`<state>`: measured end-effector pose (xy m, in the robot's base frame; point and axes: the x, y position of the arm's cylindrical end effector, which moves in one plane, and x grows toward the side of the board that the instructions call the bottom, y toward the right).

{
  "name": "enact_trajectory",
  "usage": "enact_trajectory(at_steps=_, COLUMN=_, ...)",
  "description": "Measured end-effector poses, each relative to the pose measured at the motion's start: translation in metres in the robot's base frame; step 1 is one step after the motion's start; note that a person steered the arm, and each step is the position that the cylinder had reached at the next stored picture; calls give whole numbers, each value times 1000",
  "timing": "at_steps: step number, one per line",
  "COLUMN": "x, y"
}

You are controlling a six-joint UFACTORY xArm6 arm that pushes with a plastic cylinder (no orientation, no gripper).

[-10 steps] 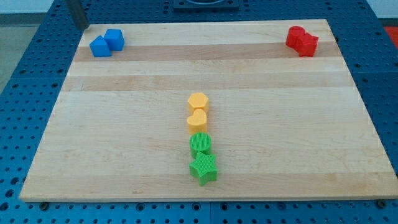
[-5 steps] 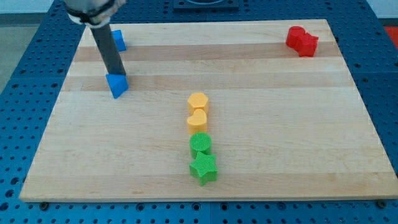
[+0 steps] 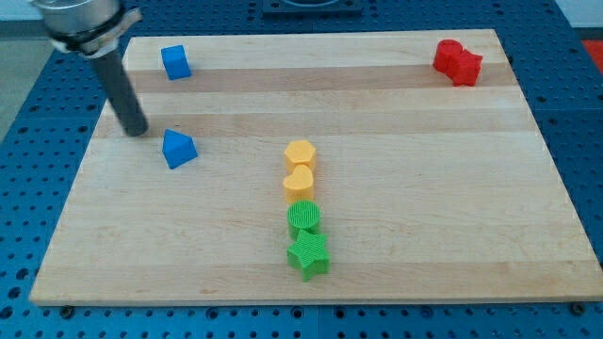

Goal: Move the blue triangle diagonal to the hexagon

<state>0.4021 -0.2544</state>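
On the wooden board (image 3: 396,235), all places reckoned from the yellow hexagon (image 3: 300,153):

Blue triangle (image 3: 177,148): to the view's left of the hexagon, about level with it, well apart, lying flat on the board.
My tip (image 3: 135,130): further to the view's left than the triangle and slightly higher; near the triangle, a gap of bare wood between them.
Tool state: a bare rod with nothing to open or close; it holds nothing.
Blue cube (image 3: 174,62): up and to the view's left, near the board's top edge.
Yellow heart-like block (image 3: 298,182): directly below, touching the hexagon.
Green round block (image 3: 303,218): next below in the same column.
Green star (image 3: 308,255): lowest in the column.
Red blocks (image 3: 457,61): up and far to the view's right, two pressed together, shapes unclear.
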Motion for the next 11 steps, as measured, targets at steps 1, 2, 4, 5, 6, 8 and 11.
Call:
enact_trajectory(at_steps=1, x=44, y=-16)
enact_trajectory(at_steps=2, x=51, y=7)
enact_trajectory(at_steps=4, x=21, y=59)
enact_trajectory(at_steps=5, x=16, y=79)
enact_trajectory(at_steps=6, x=16, y=89)
enact_trajectory(at_steps=8, x=39, y=68)
enact_trajectory(at_steps=11, x=54, y=118)
